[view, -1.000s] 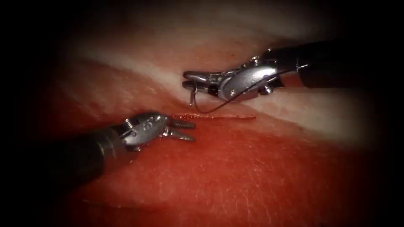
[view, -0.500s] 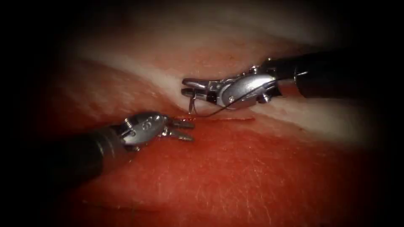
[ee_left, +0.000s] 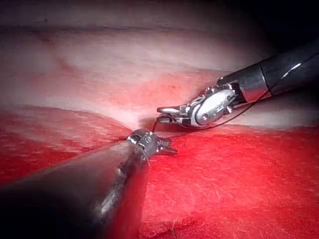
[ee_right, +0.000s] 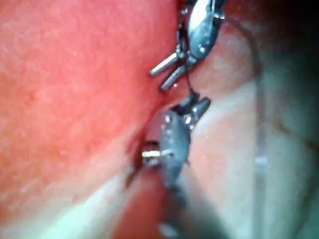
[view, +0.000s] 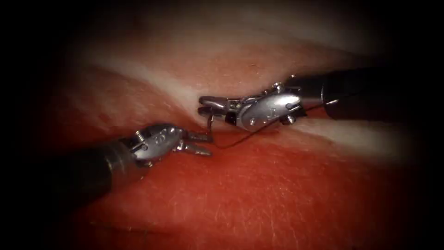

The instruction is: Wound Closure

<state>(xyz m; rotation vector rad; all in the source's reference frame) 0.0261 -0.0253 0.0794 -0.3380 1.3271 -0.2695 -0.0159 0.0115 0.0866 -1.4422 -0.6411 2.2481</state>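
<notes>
Clamped together, my right tool point(view: 206, 104) holds the needle point(view: 210, 124), which hangs down from the jaws with its tip at the cut point(view: 217, 135) in the tissue point(view: 277, 194). Left tool point(view: 201, 142) waits with jaws apart, empty, just below and left of the needle, the nearer free arm. Thread point(view: 240, 140) trails right under my right tool. From the left wrist, the needle point(ee_left: 155, 125) shows just above my left tool point(ee_left: 167, 146).

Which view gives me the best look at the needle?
The endoscope view: the needle hangs from the right tool, its tip down by the cut. In the left wrist view it is a short dark sliver; the right wrist view leaves it unclear.
</notes>
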